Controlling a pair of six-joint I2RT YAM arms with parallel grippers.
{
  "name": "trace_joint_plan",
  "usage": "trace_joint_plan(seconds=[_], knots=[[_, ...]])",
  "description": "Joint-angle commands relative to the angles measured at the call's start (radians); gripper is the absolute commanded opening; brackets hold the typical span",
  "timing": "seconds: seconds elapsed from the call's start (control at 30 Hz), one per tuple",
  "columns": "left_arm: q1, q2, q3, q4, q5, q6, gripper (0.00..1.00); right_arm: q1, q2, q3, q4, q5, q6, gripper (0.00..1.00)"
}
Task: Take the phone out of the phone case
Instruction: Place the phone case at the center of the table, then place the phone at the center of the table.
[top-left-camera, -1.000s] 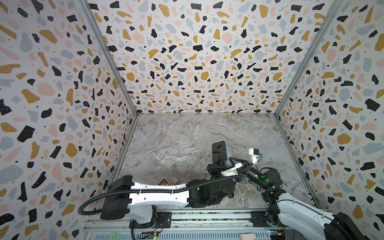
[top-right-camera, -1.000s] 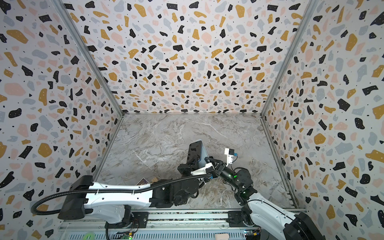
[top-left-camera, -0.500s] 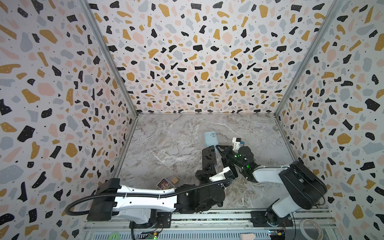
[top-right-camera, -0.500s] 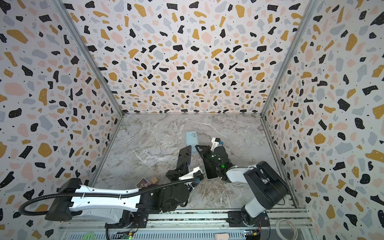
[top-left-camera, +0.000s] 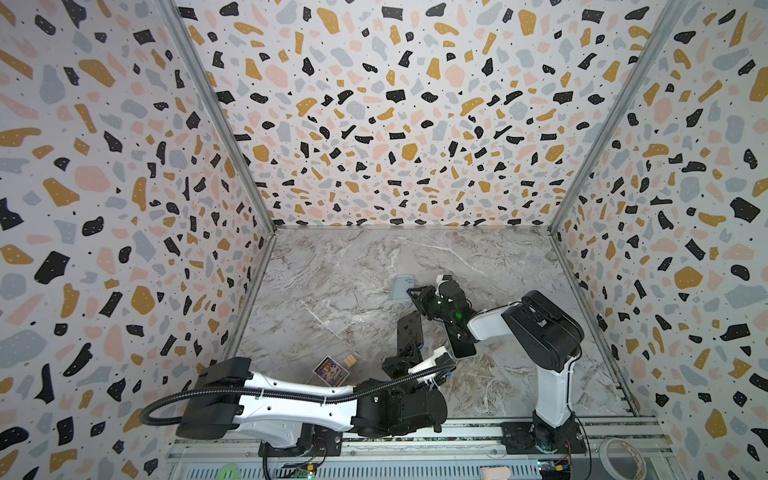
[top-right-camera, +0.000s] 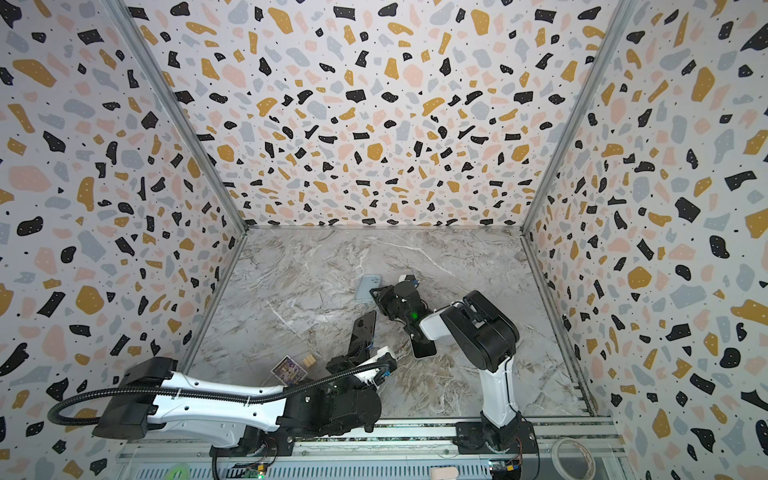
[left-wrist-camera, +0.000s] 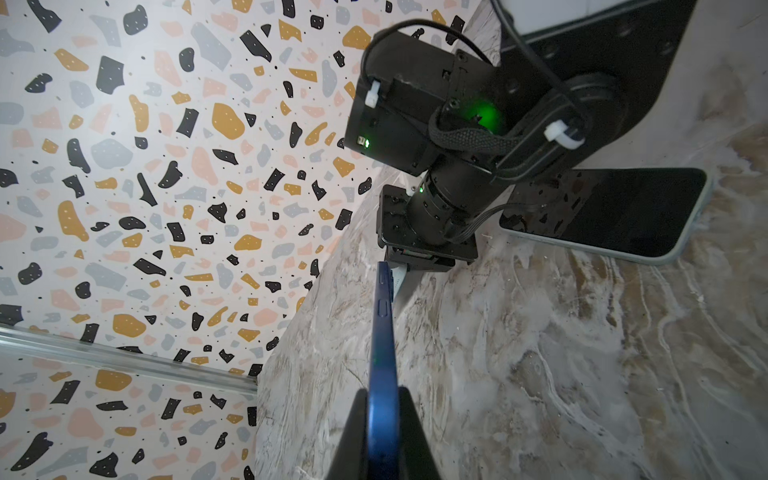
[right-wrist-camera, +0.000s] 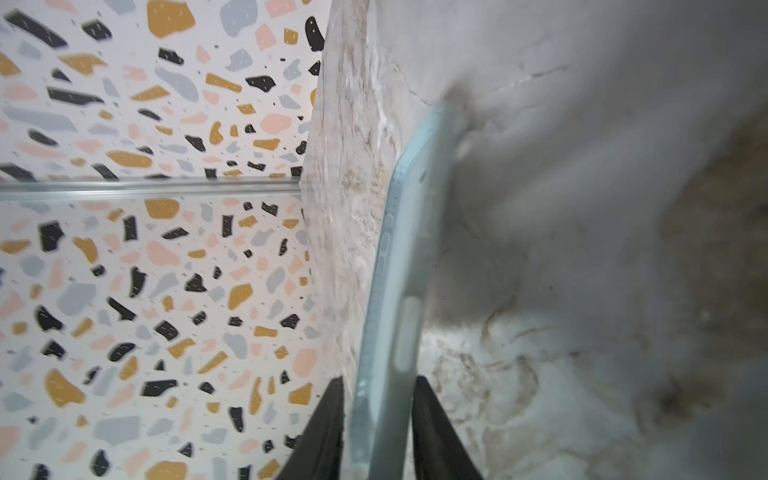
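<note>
A dark blue phone (left-wrist-camera: 382, 332) stands on edge above the table, bare, with my left gripper (left-wrist-camera: 382, 390) shut on its lower end. In both top views this phone (top-left-camera: 409, 330) (top-right-camera: 363, 332) tilts up over the left gripper (top-left-camera: 405, 353). The pale blue phone case (top-left-camera: 400, 287) (top-right-camera: 368, 287) is empty and tilts up over the marble further back. My right gripper (top-left-camera: 415, 293) is at its near right edge. In the right wrist view the case (right-wrist-camera: 407, 257) runs between the jaws of the right gripper (right-wrist-camera: 378, 380), which stand open with a slit of room beside it.
A second phone (top-left-camera: 461, 343) (left-wrist-camera: 615, 212) with a black screen and a pale rim lies flat under the right forearm. A printed card (top-left-camera: 331, 371) and a small wooden block (top-left-camera: 350, 360) lie near the left arm. Patterned walls close in three sides.
The right gripper pulled the case off the phone, carried it toward the back and lowered it toward the table, then parted its jaws. The left gripper kept the phone, shifting a little left.
</note>
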Motion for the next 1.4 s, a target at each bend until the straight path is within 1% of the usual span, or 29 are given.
trace_joint_plan(seconds=[0.0, 0.03, 0.07, 0.1, 0.13, 0.2, 0.3, 0.4, 0.47, 0.53, 0.57, 0.63, 0.7, 0.77, 0.9, 1.0, 1.17, 1.37], knots=[[-0.002, -0.005, -0.016, 0.018, -0.024, -0.084, 0.00, -0.001, -0.005, 0.001, -0.011, -0.014, 0.030, 0.70], [-0.003, -0.005, -0.025, 0.023, -0.020, -0.089, 0.00, -0.002, -0.010, -0.010, 0.015, -0.028, 0.036, 0.79], [-0.004, -0.006, -0.031, 0.025, -0.020, -0.092, 0.00, -0.002, -0.019, -0.021, 0.033, -0.034, 0.039, 0.82], [-0.004, -0.004, -0.037, 0.025, -0.018, -0.102, 0.00, -0.004, -0.040, -0.038, 0.046, -0.032, 0.039, 0.87], [-0.005, -0.001, -0.043, 0.029, -0.015, -0.106, 0.00, -0.006, -0.069, -0.057, 0.050, -0.026, 0.030, 0.90], [-0.004, 0.006, -0.057, 0.048, -0.003, -0.108, 0.00, -0.019, -0.133, -0.086, 0.003, -0.010, -0.006, 0.92], [-0.003, 0.039, -0.085, 0.092, 0.000, -0.113, 0.00, -0.054, -0.256, -0.155, -0.022, -0.002, -0.044, 0.99], [-0.002, 0.093, -0.090, 0.114, -0.006, -0.113, 0.00, -0.104, -0.384, -0.192, -0.091, -0.015, -0.096, 0.99], [0.006, 0.125, -0.093, 0.136, -0.009, -0.104, 0.00, -0.136, -0.463, -0.209, -0.123, -0.046, -0.136, 0.99], [0.032, 0.156, -0.110, 0.188, 0.003, -0.072, 0.00, -0.167, -0.541, -0.230, -0.152, -0.092, -0.167, 0.99], [0.041, 0.170, -0.098, 0.170, 0.006, -0.072, 0.00, -0.178, -0.576, -0.246, -0.153, -0.104, -0.176, 0.99], [0.053, 0.186, -0.098, 0.207, -0.009, -0.026, 0.00, -0.197, -0.658, -0.287, -0.169, -0.120, -0.195, 0.99], [0.082, 0.192, -0.106, 0.236, 0.037, 0.006, 0.00, -0.207, -0.730, -0.308, -0.213, -0.136, -0.224, 0.99], [0.099, 0.209, -0.090, 0.221, 0.068, 0.015, 0.00, -0.221, -0.794, -0.337, -0.250, -0.153, -0.237, 0.99], [0.128, 0.244, -0.065, 0.199, 0.133, 0.025, 0.00, -0.253, -0.937, -0.438, -0.251, -0.153, -0.213, 0.99], [0.143, 0.275, -0.067, 0.228, 0.147, 0.062, 0.00, -0.276, -1.025, -0.488, -0.272, -0.141, -0.204, 0.99], [0.153, 0.295, -0.081, 0.273, 0.162, 0.095, 0.00, -0.303, -1.117, -0.510, -0.320, -0.148, -0.197, 0.99], [0.155, 0.288, -0.129, 0.333, 0.174, 0.126, 0.00, -0.315, -1.143, -0.523, -0.332, -0.165, -0.202, 0.99]])
